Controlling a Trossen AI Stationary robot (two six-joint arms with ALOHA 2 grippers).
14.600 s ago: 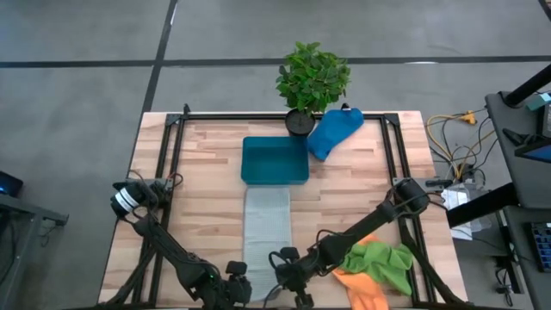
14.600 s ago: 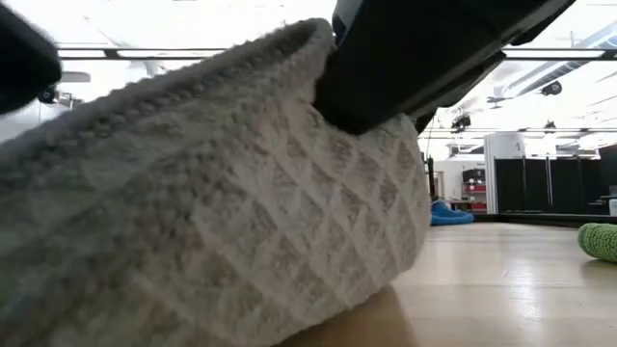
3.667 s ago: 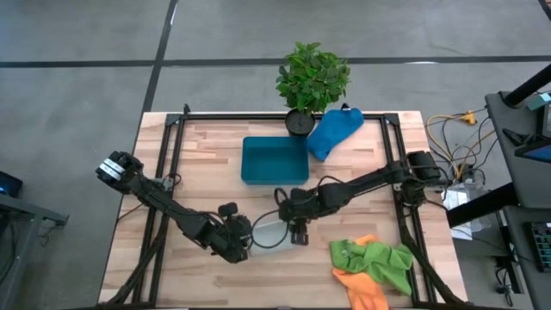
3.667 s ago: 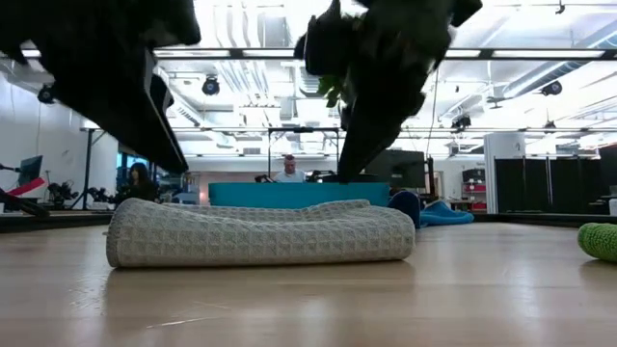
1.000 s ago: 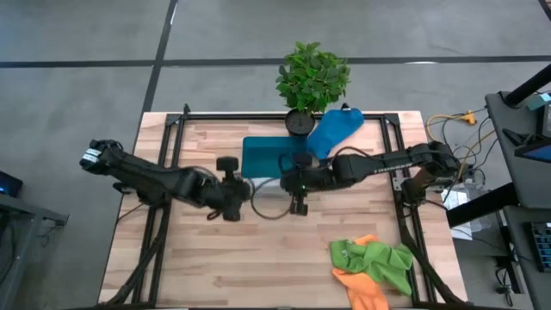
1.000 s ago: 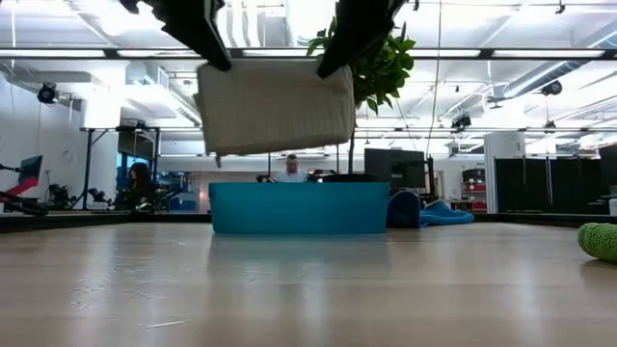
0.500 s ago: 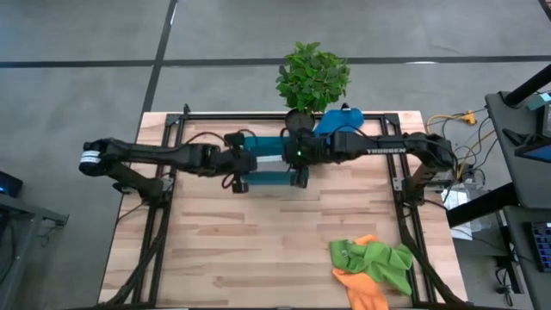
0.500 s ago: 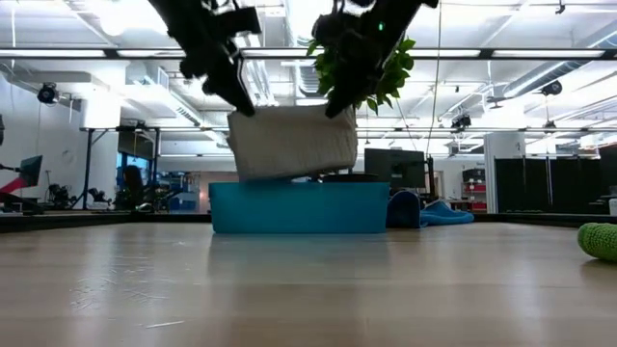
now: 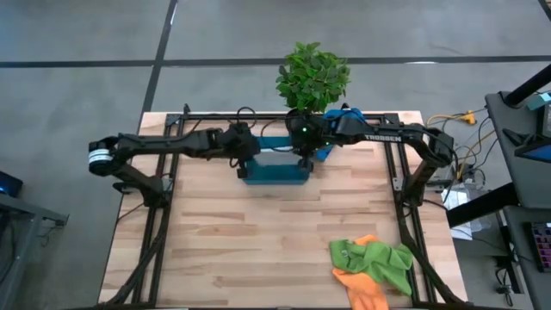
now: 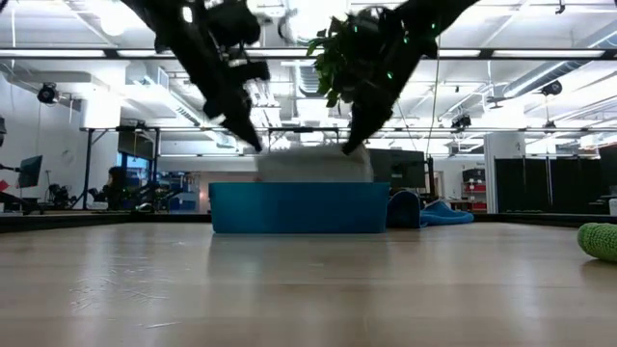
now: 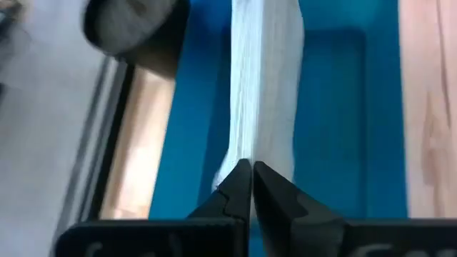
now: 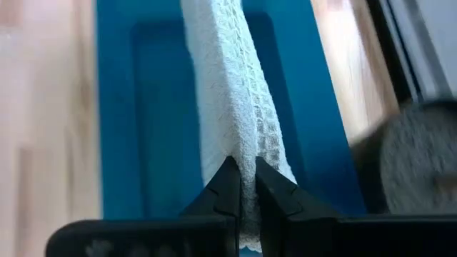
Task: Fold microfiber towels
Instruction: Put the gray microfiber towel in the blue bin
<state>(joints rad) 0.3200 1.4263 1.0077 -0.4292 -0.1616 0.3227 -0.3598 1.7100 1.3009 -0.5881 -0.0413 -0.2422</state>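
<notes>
1. High view: both arms reach to the far middle of the table. The left hand and the right hand each pinch one end of the folded grey-white towel, stretched between them right over the blue tray, likely to drop it in flat. The plant stands just behind the tray, and the blue towel shows past the right arm. The green towel and orange towel lie bunched at the near right corner, not yet folded.
2. Low view: the grey-white towel sits at the tray rim, hands above its two ends; whether it touches the bottom cannot be told.
3. Left wrist view: the left hand is clamped on the towel's edge, with the tray floor beneath.
4. Right wrist view: the right hand is clamped on the other edge, over the tray, so the fold holds.
</notes>
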